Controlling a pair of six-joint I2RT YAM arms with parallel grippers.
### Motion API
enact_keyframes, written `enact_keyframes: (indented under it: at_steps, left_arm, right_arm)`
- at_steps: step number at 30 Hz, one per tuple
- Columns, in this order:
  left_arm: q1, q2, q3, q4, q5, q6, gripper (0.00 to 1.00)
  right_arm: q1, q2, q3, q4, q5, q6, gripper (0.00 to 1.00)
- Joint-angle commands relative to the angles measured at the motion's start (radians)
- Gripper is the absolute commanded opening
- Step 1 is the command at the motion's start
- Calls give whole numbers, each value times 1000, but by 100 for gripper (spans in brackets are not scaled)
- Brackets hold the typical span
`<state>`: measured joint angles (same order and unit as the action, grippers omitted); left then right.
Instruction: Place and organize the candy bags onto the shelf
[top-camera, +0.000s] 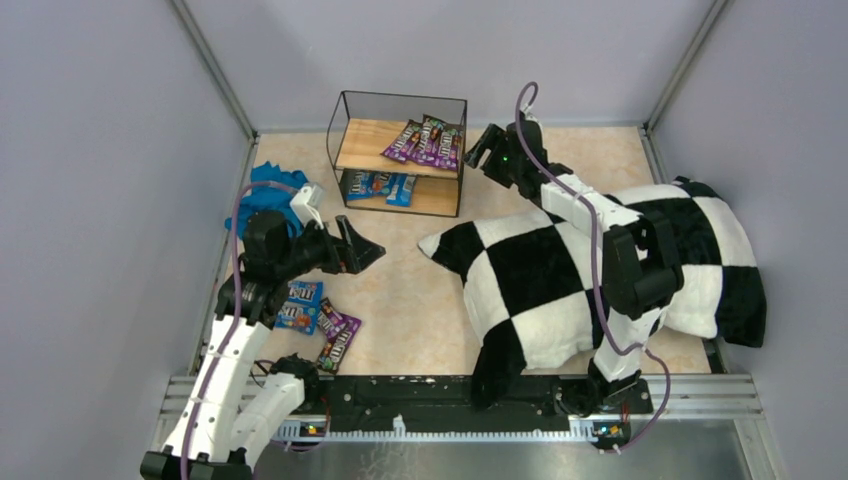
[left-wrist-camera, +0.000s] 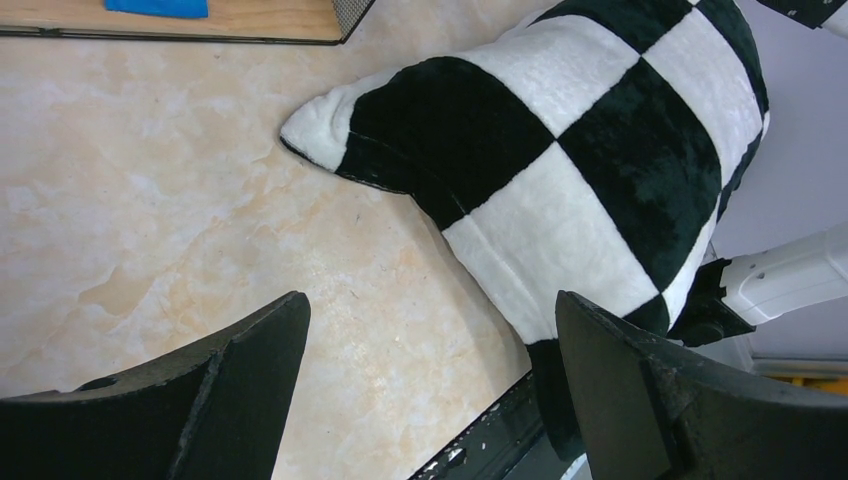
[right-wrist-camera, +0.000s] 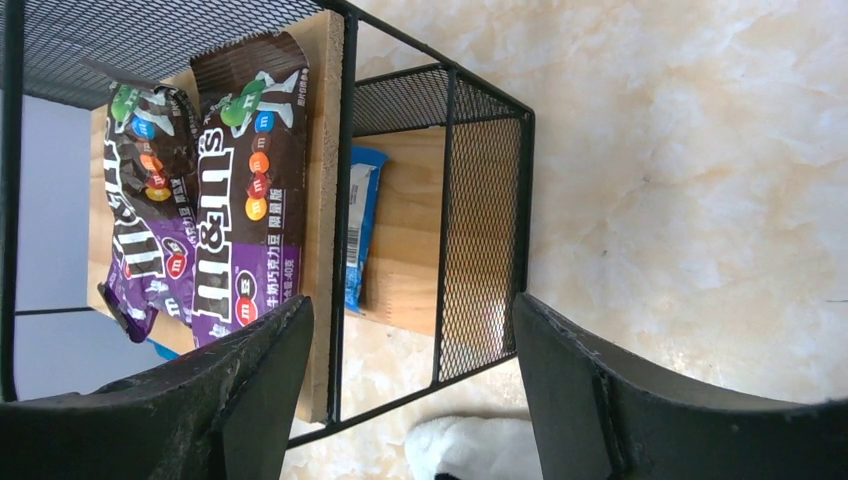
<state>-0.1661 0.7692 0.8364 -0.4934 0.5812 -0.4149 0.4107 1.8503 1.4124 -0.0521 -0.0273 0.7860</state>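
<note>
Purple M&M's bags (top-camera: 425, 140) lie side by side on the upper board of the shelf (top-camera: 360, 145). Their long axes run front to back, and "m&m's" is printed lengthwise. Blue bags (top-camera: 385, 185) lie on the lower board. Another blue bag (top-camera: 300, 305) and purple packets (top-camera: 338, 340) lie on the desk (top-camera: 410, 290) by the left arm. The left fingers (left-wrist-camera: 250, 380) are spread apart and empty over the desk. The right fingers (right-wrist-camera: 600, 400) are also spread and empty, at the shelf's right end.

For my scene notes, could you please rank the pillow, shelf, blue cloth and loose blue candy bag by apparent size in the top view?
1. pillow
2. shelf
3. blue cloth, partly hidden
4. blue candy bag
</note>
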Motion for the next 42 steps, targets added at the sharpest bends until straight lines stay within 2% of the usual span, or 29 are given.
enact_keyframes:
  at_steps: [1,9,18,21,25,28,36,39,42]
  left_arm:
    - [4,-23,43,3,-15,23,99]
    - [4,-10,59,-2,-32,16,99]
    - [4,43,98,-62,-52,32,99]
    - [4,38,58,-76,-78,-14,99]
    - [4,-1,0,-81,-112,-98,99]
    - [4,-41,-7,-118,-183,-122,99]
    - [4,-125,188,-307,-449,-84,99]
    - [4,-142,249,-338,-476,-63,99]
    - [4,-151,290,-354,-473,-47,99]
  right_arm:
    - [5,-98,-22,1,48,-29,73]
    - [7,-156,-99,41,-2,-18,74]
    - [15,-418,-191,-154,32,-216,79]
    - [78,-500,-245,-172,6,-253,80]
    - [229,-535,-295,-146,4,-269,81]
    - [346,-528,-354,-57,-9,-219,81]
    - [623,-404,-493,284,-13,-21,80]
    - [697,-343,-584,513,34,137,80]
    - [765,-248,-603,634,118,275,80]
